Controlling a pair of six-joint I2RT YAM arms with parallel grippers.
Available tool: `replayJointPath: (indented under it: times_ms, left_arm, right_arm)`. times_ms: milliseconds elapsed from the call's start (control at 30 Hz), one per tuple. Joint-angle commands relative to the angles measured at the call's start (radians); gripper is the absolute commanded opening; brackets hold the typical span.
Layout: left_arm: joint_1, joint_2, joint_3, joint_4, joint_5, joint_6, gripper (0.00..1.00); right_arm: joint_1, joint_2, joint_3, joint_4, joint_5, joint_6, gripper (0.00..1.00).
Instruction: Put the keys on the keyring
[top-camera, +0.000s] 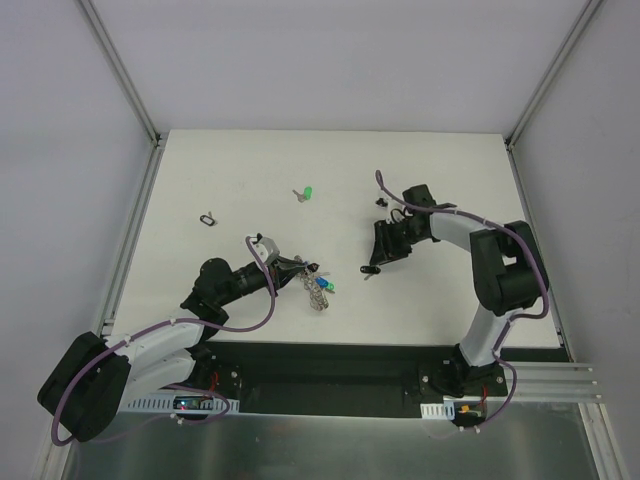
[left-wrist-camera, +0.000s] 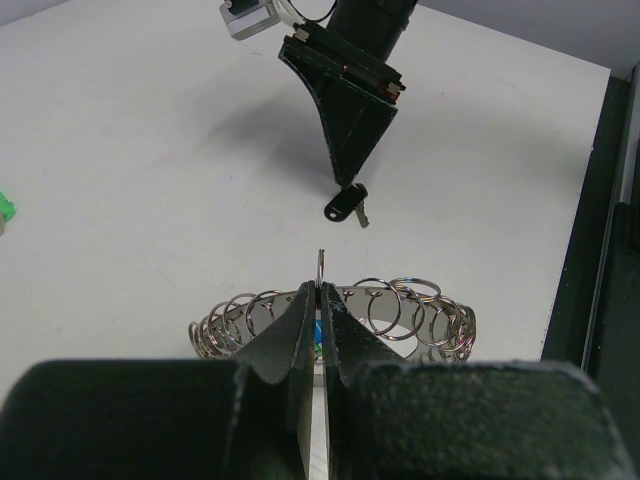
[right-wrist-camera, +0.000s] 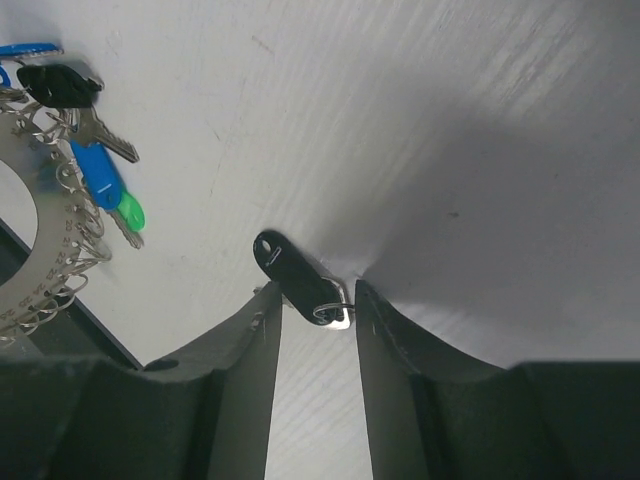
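1. The left gripper is seen with its fingers pressed together, clamped on a thin wire loop of the keyring; a short end of the wire stands up above the fingertips.
2. The keyring is shown hanging from the left gripper above the white table, near the table's near edge, as a coiled silver band of many small loops.
3. A cluster of keys is seen at the keyring's rim in the right wrist view: a black-headed key, a blue-headed key and a green-headed key. Whether they are threaded on cannot be told.
4. The right gripper is held with its fingers apart, tips down at the table.
5. A second black-headed key lies flat between those fingertips, a small silver ring at its near end. Contact with either finger cannot be confirmed.
6. A loose green-headed key is seen farther back on the table, well apart from both grippers.
7. A small black loop lies to the left, apart from the keyring.
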Motion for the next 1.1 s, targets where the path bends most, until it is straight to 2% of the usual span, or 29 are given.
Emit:
replayJointPath:
  times_ms: [0, 100, 200, 333, 533, 800, 1067]
  left_arm:
    - [-0.001, -0.008, 0.031, 0.044, 0.030, 0.011, 0.00]
    - [-0.001, -0.007, 0.031, 0.045, 0.028, 0.009, 0.00]
    - [-0.001, -0.007, 0.033, 0.045, 0.028, 0.009, 0.00]
    - [-0.001, -0.003, 0.033, 0.045, 0.025, 0.008, 0.00]
    - [-0.001, -0.007, 0.033, 0.044, 0.021, 0.006, 0.00]
    - [-0.001, -0.020, 0.031, 0.036, 0.021, 0.008, 0.00]
    - [-0.001, -0.030, 0.031, 0.033, 0.021, 0.005, 0.00]
  right_arm:
    - [-0.001, -0.070, -0.027, 0.001, -0.022, -0.014, 0.37]
    - [0.019, -0.100, -0.033, 0.009, 0.030, 0.001, 0.37]
    - [0.081, -0.155, -0.025, 0.001, 0.177, 0.037, 0.40]
    - [0.170, -0.231, -0.025, -0.010, 0.518, 0.205, 0.42]
    - [0.255, -0.237, 0.030, -0.148, 0.786, 0.411, 0.41]
    - [0.326, -0.151, 0.094, -0.209, 0.852, 0.569, 0.38]
    - [0.357, -0.074, 0.134, -0.227, 0.892, 0.640, 0.32]
